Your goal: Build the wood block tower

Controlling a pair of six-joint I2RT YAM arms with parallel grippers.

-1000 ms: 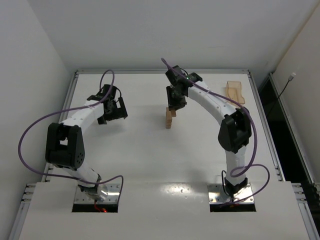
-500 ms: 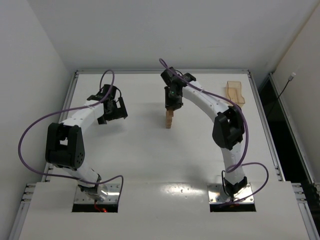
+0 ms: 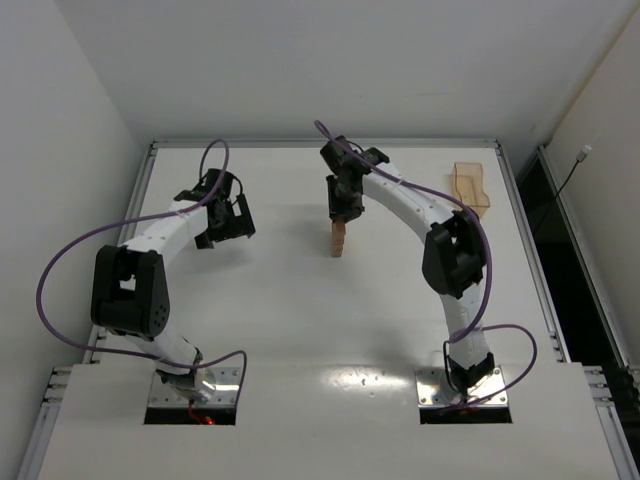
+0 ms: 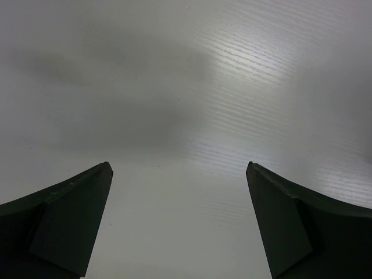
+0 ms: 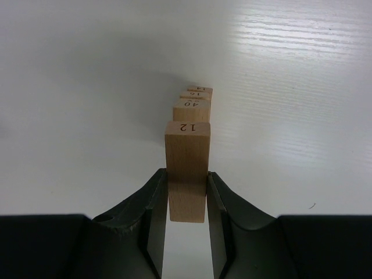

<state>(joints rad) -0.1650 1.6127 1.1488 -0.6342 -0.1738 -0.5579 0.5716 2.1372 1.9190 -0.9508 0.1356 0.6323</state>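
Observation:
The wood block tower [image 3: 338,241] is a narrow column of light-tan blocks standing mid-table. In the right wrist view I look down on it, with the numbered ends of its blocks [image 5: 192,107] stepping away below. My right gripper [image 3: 341,212] [image 5: 186,171] is shut on a wooden block marked 12 [image 5: 187,157], held in line with the column at its top. I cannot tell whether this block rests on the column. My left gripper [image 3: 225,228] [image 4: 179,165] is open and empty over bare table, well left of the tower.
A shallow translucent tan tray [image 3: 470,185] lies at the back right near the table edge. The white table [image 3: 300,310] has a raised rim along its sides. Purple cables loop from both arms.
My right gripper has shifted a little left and down with the block, bringing it in line over the column. The left arm has not moved.

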